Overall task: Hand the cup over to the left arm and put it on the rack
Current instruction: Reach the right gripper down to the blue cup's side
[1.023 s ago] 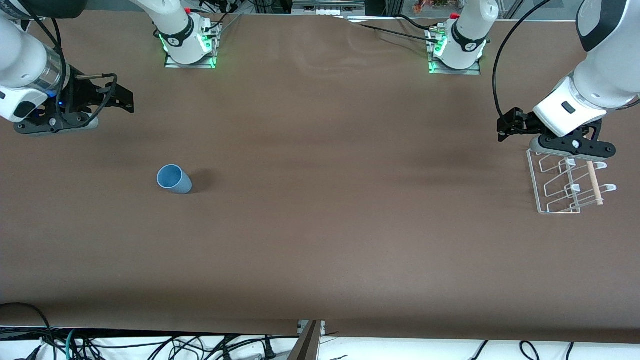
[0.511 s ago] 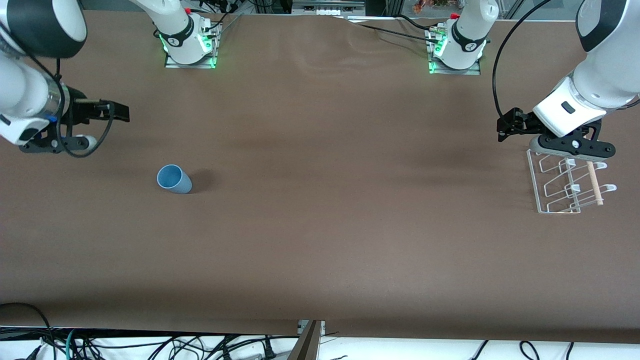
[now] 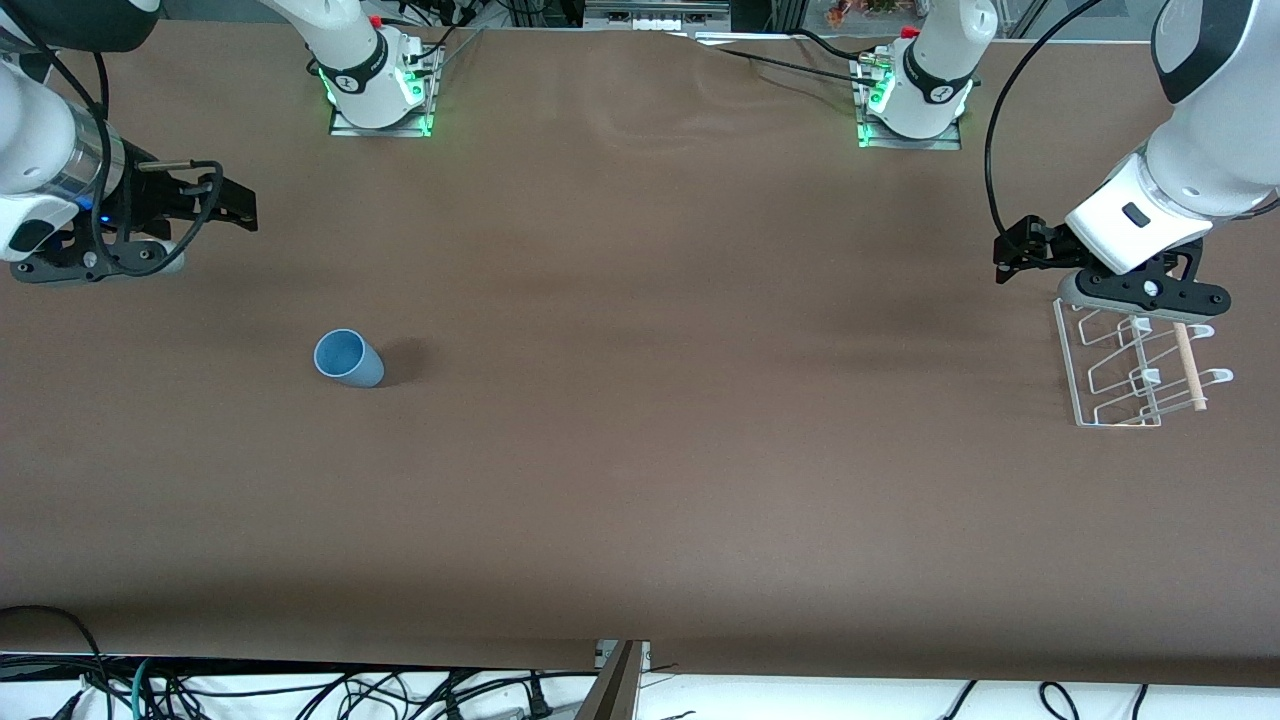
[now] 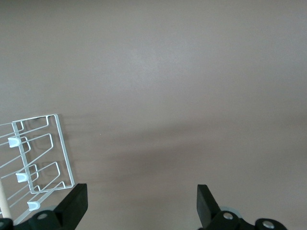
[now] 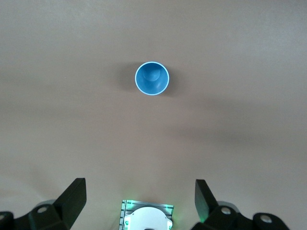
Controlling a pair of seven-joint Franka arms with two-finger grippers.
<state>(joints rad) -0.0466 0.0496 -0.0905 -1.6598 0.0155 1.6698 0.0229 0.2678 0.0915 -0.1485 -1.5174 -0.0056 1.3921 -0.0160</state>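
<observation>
Cup (image 3: 348,357) stands upright on table (image 3: 640,480), toward right arm's end. Our right gripper (image 3: 235,203) hovers spread, empty, well apart from cup. Left gripper (image 3: 1012,250) waits spread beside rack (image 3: 1120,370). Risk, we reckon: light cup tips if a finger clips its rim on approach.

A brown matte table (image 3: 640,480) filled the frame; tangled cables (image 3: 300,690) lay on white floor along the bottom edge.
</observation>
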